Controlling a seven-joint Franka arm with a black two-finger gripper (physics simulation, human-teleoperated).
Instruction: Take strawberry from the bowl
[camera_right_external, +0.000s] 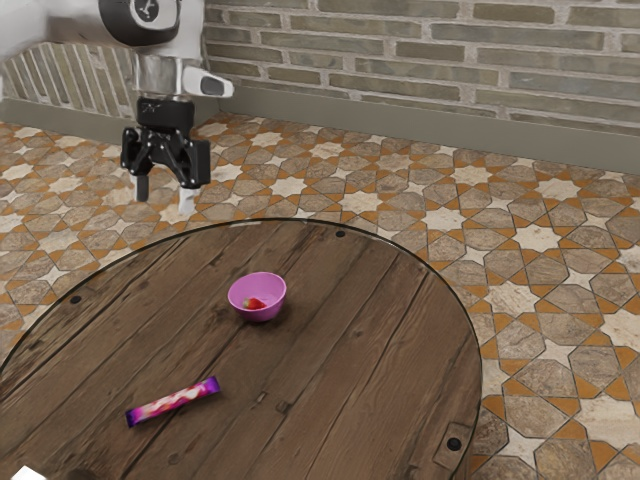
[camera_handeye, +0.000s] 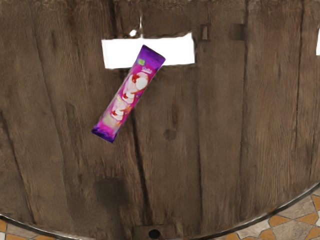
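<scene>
My gripper (camera_right_external: 164, 196) hangs high in the exterior view's upper left, its two fingers apart with nothing between them. The pink bowl (camera_right_external: 272, 288) stands upright on the round wooden table, lower than my gripper and off to the exterior view's right of it. Inside the bowl lies a small red strawberry (camera_right_external: 254, 303), partly hidden by the bowl's near wall.
A purple and pink wrapped bar (camera_right_external: 173, 401) lies on the table (camera_right_external: 330, 350); the wrist view has the same bar (camera_handeye: 127, 95) beside a white patch (camera_handeye: 115, 54). A white object (camera_right_external: 28, 474) sits at the exterior view's lower left corner.
</scene>
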